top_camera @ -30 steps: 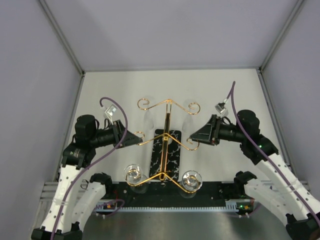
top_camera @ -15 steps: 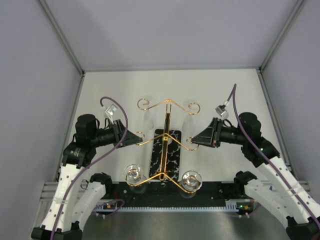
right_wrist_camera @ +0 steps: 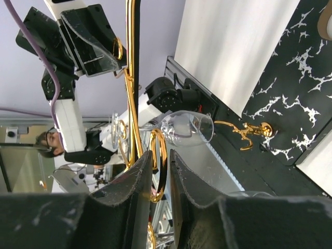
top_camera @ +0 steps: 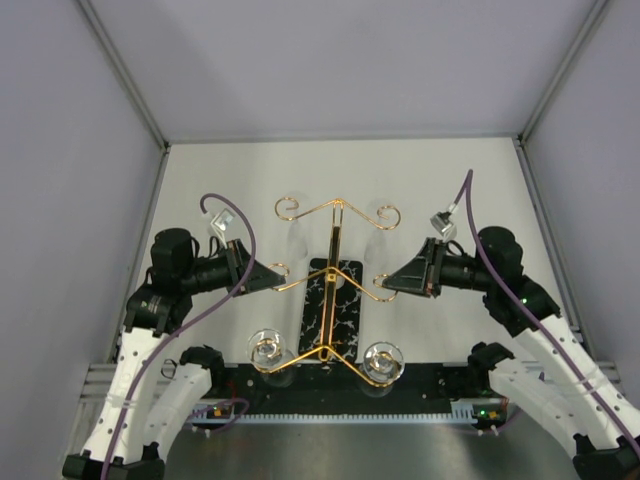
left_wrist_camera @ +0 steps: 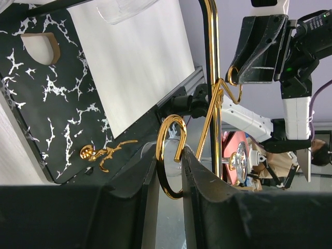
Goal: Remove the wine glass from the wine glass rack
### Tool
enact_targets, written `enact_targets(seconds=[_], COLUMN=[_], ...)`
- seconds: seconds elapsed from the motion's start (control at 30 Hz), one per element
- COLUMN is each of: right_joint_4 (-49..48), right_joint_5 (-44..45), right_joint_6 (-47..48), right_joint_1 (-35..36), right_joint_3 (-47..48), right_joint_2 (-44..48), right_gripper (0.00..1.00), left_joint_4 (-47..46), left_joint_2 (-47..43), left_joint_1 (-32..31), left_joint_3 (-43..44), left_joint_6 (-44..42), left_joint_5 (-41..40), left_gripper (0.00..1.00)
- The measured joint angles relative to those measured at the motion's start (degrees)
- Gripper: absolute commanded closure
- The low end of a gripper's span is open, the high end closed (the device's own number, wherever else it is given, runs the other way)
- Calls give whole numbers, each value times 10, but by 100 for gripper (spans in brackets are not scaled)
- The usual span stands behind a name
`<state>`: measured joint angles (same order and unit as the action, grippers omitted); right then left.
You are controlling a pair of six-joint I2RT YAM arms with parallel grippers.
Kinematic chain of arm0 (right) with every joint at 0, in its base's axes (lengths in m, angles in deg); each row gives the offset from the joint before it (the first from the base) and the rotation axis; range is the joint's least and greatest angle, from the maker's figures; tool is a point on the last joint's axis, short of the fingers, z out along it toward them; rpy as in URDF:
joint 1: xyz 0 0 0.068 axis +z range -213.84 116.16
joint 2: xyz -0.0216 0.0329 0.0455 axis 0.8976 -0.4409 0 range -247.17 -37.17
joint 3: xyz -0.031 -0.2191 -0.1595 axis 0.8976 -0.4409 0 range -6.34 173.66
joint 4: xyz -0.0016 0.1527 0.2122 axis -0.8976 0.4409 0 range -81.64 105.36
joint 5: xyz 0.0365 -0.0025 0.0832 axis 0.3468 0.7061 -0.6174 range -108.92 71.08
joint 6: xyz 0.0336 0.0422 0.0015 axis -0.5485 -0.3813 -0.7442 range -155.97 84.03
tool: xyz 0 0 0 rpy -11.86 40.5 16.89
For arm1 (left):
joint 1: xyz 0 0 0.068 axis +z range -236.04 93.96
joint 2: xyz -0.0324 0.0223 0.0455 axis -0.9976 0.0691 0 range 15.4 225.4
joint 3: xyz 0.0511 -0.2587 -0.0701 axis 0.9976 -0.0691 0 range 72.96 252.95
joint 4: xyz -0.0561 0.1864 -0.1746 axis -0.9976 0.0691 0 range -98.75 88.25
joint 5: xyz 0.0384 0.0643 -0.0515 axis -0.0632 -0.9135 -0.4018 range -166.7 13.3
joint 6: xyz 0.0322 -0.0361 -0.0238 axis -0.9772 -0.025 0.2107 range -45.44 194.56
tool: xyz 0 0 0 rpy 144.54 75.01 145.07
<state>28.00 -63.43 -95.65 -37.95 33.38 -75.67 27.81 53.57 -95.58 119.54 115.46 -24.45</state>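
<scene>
The wine glass rack (top_camera: 334, 243) is gold wire on a black veined base (top_camera: 322, 310), mid-table between both arms. Two clear wine glasses hang upside down from its near arms, one left (top_camera: 267, 348) and one right (top_camera: 383, 360). My left gripper (top_camera: 278, 277) is shut on the curled scroll end (left_wrist_camera: 165, 155) of the rack's left middle arm. On the other side, my right gripper (top_camera: 382, 280) is closing on the right middle scroll (right_wrist_camera: 162, 166). In the right wrist view a glass bowl (right_wrist_camera: 189, 129) hangs just beyond the fingers (right_wrist_camera: 179, 171).
Two far scroll arms (top_camera: 288, 208) curl toward the back of the table, with faint glass shapes under them. Grey walls close in left, right and back. A black rail (top_camera: 340, 395) runs along the near edge between the arm bases.
The right arm has shifted slightly and its fingers have narrowed onto the right scroll. The left arm, the rack and the glasses have not moved.
</scene>
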Motion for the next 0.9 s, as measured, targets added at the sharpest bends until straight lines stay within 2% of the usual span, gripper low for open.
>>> enact_targets(seconds=[0.2, 0.37, 0.47, 0.57, 0.67, 0.9], right_joint_4=[9, 14, 22, 26, 27, 38], right_joint_5=[0, 5, 9, 11, 12, 11], right_joint_6=[3, 5, -1, -6, -6, 0], right_joint_1=[0, 0, 0, 0, 0, 0], right_joint_3=[0, 0, 0, 0, 0, 16], right_joint_2=[7, 13, 13, 13, 12, -7], right_gripper=[83, 99, 100, 100, 100, 100], left_joint_4=[1, 1, 3, 3, 3, 5], left_joint_2=[0, 0, 0, 0, 0, 9], left_joint_1=[0, 0, 0, 0, 0, 0], left_joint_3=[0, 0, 0, 0, 0, 6], left_joint_6=[2, 2, 2, 1, 1, -1], left_joint_5=[0, 0, 0, -2, -2, -3], left_gripper=[78, 79, 78, 85, 100, 100])
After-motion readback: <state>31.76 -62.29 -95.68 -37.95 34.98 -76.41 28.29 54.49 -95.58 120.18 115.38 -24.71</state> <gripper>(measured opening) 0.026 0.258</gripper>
